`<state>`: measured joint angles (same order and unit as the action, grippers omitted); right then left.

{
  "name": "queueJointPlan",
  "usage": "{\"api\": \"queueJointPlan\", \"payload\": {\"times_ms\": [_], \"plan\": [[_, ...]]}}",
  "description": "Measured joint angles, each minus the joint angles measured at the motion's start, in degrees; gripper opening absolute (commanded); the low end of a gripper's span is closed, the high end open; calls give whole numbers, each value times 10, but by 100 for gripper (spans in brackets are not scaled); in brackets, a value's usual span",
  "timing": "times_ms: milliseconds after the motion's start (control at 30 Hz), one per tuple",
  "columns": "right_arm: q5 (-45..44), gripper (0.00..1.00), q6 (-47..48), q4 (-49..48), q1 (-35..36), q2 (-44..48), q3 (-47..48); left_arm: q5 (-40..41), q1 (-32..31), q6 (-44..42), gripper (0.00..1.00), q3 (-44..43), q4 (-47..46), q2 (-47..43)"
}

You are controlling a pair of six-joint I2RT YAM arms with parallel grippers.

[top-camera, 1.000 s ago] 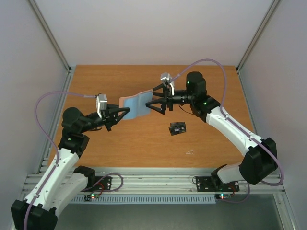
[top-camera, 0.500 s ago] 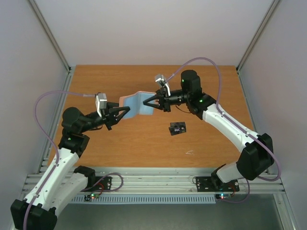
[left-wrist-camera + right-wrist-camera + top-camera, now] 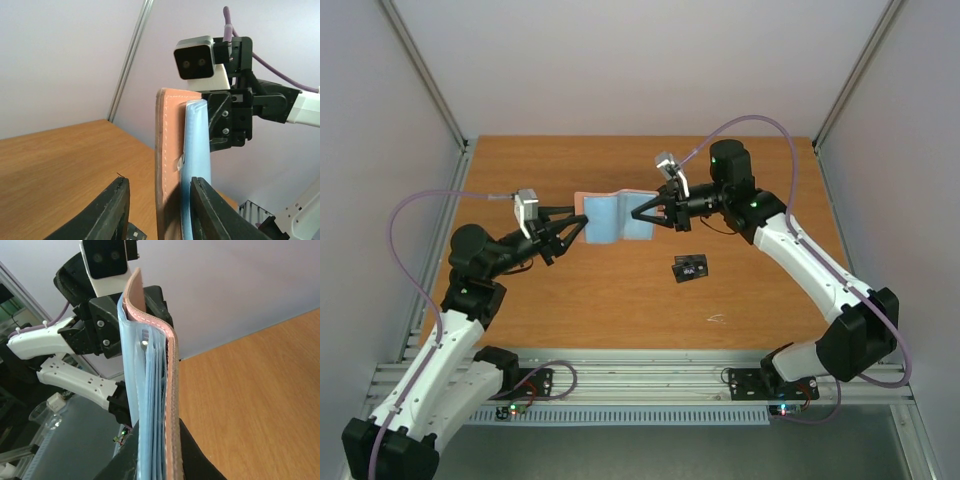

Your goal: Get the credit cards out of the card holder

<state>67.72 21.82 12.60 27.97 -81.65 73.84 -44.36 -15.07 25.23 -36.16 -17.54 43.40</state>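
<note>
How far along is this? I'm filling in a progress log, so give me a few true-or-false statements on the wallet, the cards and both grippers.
1. The tan-pink bifold card holder with its blue-grey inside lies flat on the wooden table. False: it is held up off the table, between the grippers.
2. A black card with white marks lies on the table. True.
3. The right gripper is shut on the card holder. True.
4. The left gripper is clamped tight. False: its jaws stand apart around the holder's edge.
</note>
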Motion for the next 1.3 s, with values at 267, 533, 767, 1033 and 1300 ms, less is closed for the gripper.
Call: {"api": "queueJointPlan", "payload": {"times_ms": [267,533,767,1033,1300], "plan": [[-9,1,1,6,6,5,0,17,-3,-25,50,1,23,0],[-66,1,8,9,33,5,12,18,-31,-39,43,1,33,4],[-87,1,21,24,36,5,34,17,-34,-43,35,1,34,5],[-127,1,58,116,36,-8,74,7,-34,-43,40,1,34,5],[-215,3,74,205,57,-40,135,13,-34,-40,47,3,33,7]]}}
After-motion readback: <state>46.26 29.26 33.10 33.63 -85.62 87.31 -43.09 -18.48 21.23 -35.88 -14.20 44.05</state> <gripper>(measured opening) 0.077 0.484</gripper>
